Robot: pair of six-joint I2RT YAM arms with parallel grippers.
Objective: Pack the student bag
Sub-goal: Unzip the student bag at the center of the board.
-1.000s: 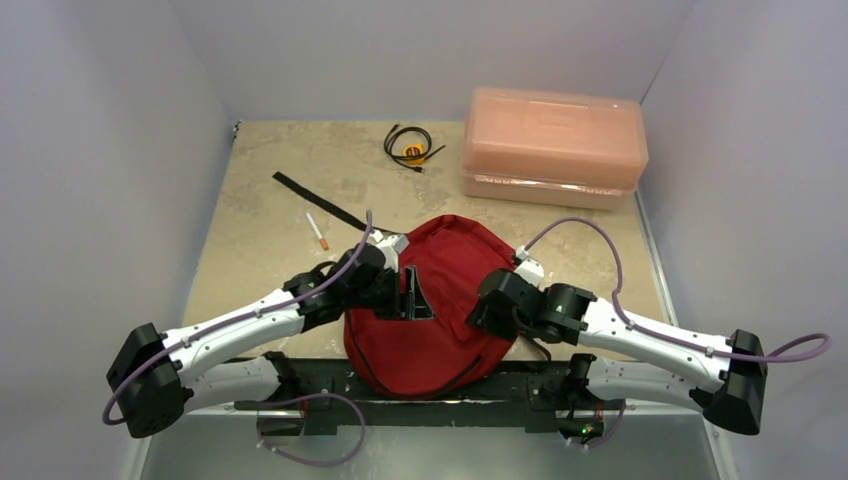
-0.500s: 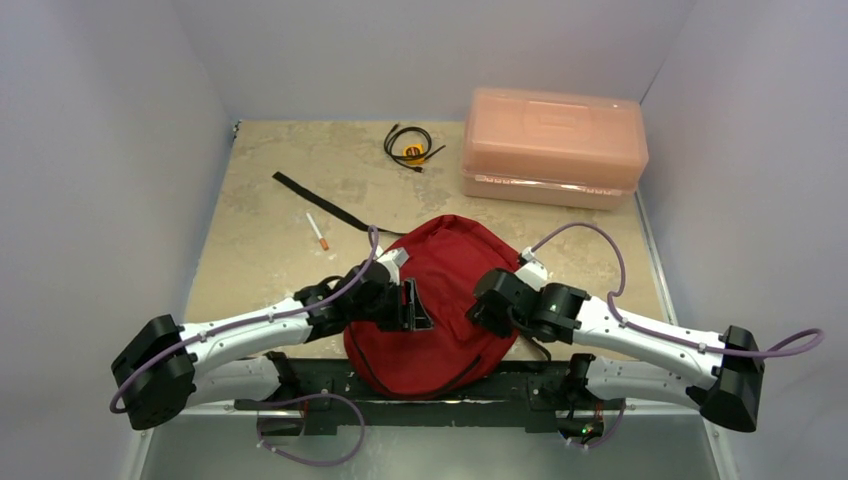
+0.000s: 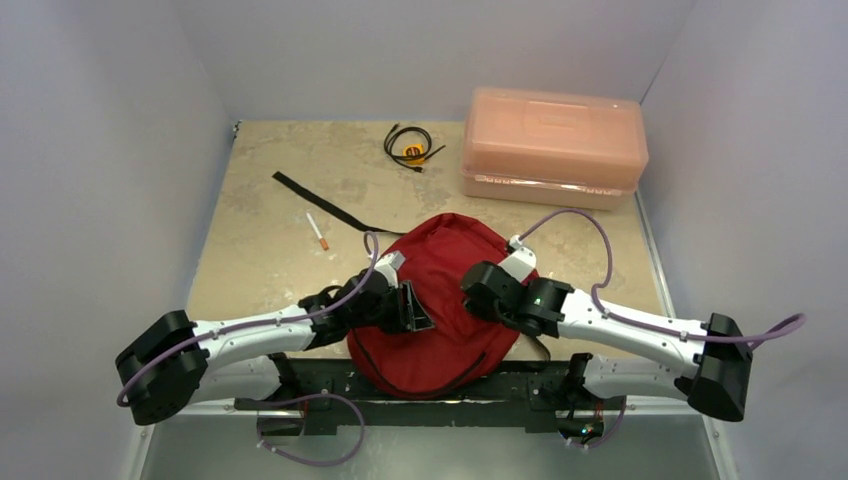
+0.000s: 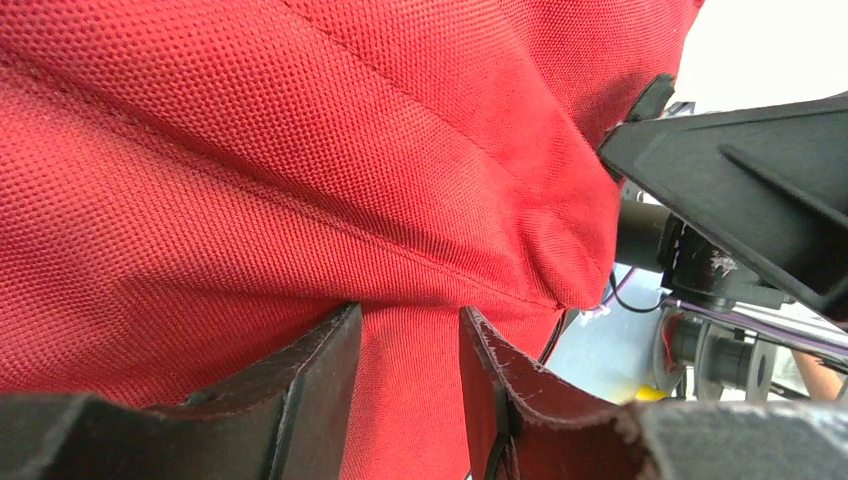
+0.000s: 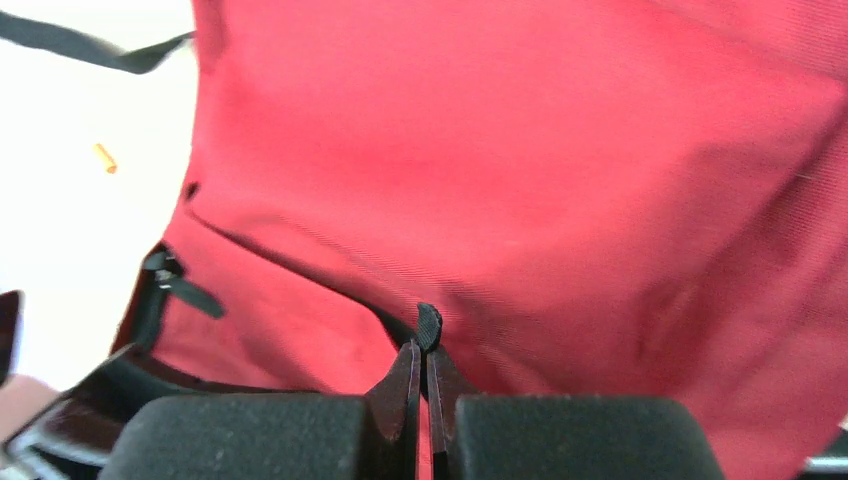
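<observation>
Student bag (image 3: 445,260), the only one, lies at the lower centre of the overhead frame on the worktop (image 3: 270,250), its rounded top toward the upper edge and its base over the black mounting rail. Two arms reach in, one from each lower corner, and both tools sit on its red fabric.

The right tool (image 5: 421,365) is closed, its fingertips pressed together, with one small black tab (image 5: 428,327) sticking out just past the tips where a dark seam line runs across the bag. The left tool (image 4: 408,315) has its two fingers apart with a narrow gap, red fabric showing through the gap and a raised fold of cloth just above the tips. Whether any cloth lies between them cannot be told.

Further out, one black strap (image 3: 320,202) lies flat to the upper left of the bag, with one thin white stick with an orange tip (image 3: 317,231) just below it. One coiled black cable (image 3: 410,145) sits at upper centre, and one pink translucent box (image 3: 553,145), lid shut, stands at the upper right.
</observation>
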